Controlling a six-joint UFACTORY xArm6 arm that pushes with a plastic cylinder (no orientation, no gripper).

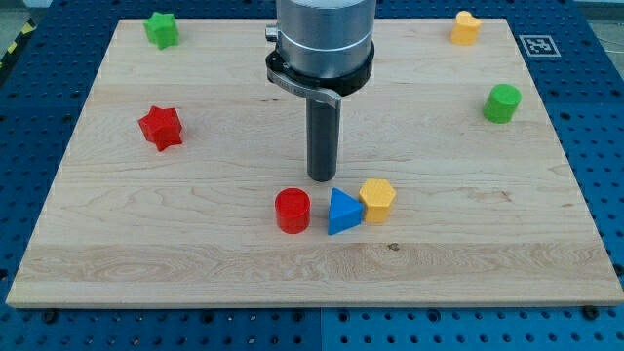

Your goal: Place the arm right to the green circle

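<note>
The green circle [503, 102] is a short green cylinder near the board's right edge, in the upper half of the view. My tip [323, 177] is at the end of the dark rod near the board's middle, far to the left of the green circle and a little lower in the view. It stands just above the blue triangle [342, 212], apart from it. The red circle [292, 211] is to the tip's lower left and the yellow hexagon [377, 199] to its lower right.
A green star [162, 29] sits at the top left, a red star [161, 127] at the left, and a yellow heart-shaped block [466, 27] at the top right. The wooden board [127, 253] lies on a blue perforated table.
</note>
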